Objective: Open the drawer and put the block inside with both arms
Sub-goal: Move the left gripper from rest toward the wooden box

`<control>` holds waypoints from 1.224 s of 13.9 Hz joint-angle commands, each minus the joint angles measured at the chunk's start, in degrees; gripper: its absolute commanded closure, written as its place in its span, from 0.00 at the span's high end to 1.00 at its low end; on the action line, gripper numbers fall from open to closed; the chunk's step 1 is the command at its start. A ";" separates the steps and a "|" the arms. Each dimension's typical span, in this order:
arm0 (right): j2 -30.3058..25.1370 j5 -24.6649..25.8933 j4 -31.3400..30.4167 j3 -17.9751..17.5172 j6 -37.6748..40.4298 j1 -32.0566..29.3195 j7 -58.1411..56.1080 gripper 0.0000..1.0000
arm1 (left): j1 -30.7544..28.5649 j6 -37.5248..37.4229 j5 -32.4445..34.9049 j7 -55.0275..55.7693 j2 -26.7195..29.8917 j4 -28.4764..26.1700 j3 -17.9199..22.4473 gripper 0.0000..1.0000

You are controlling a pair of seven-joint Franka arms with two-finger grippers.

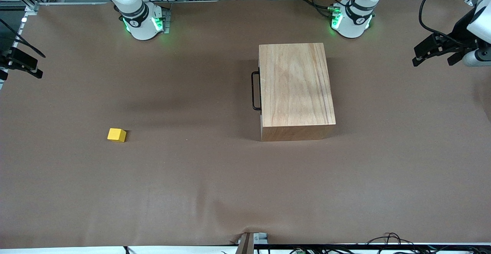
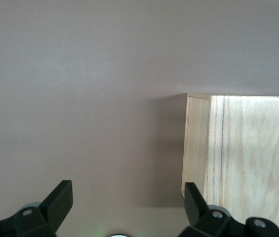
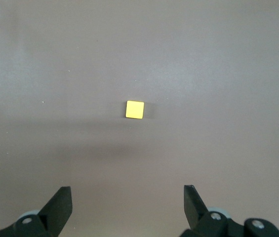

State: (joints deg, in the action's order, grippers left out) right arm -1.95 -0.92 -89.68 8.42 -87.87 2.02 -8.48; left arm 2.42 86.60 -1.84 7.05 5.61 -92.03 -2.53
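The wooden cabinet stands mid-table, nearer the left arm's end. Its drawer is pushed in, and only the black loop handle shows, facing the right arm's end. The yellow block lies on the brown table toward the right arm's end, nearer the front camera than the cabinet. My left gripper hangs open in the air past the cabinet at the left arm's end; its wrist view shows the empty left gripper and a cabinet corner. My right gripper hovers open at the table's other end, with the block seen ahead of the right gripper.
The brown table cover is wrinkled near the front edge. The green-lit arm bases stand along the back edge. Cables and a metal frame run along the table's borders.
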 commanded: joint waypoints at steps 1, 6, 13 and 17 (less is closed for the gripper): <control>0.37 0.22 1.18 -0.34 0.42 -0.70 -0.14 1.00 | 0.04 -2.22 2.78 -0.19 -0.43 1.76 0.07 1.00; 0.46 0.04 1.18 -0.42 0.33 -0.96 -0.14 1.00 | 1.00 -2.32 6.15 0.68 -4.99 6.50 -0.64 1.00; 1.25 -0.14 3.10 -0.34 0.24 -1.14 0.21 1.00 | 9.85 -1.88 5.18 27.29 -17.01 13.52 -13.64 1.00; 1.78 0.04 3.63 -0.34 0.24 -0.88 0.13 1.00 | 25.05 3.46 8.59 36.95 -27.39 18.72 -11.90 1.00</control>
State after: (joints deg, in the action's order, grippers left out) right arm -1.46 -0.95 -88.10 8.67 -88.27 1.99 -8.47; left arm 21.44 88.66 3.56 39.23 -15.61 -78.82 -15.91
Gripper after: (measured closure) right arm 0.000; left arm 0.000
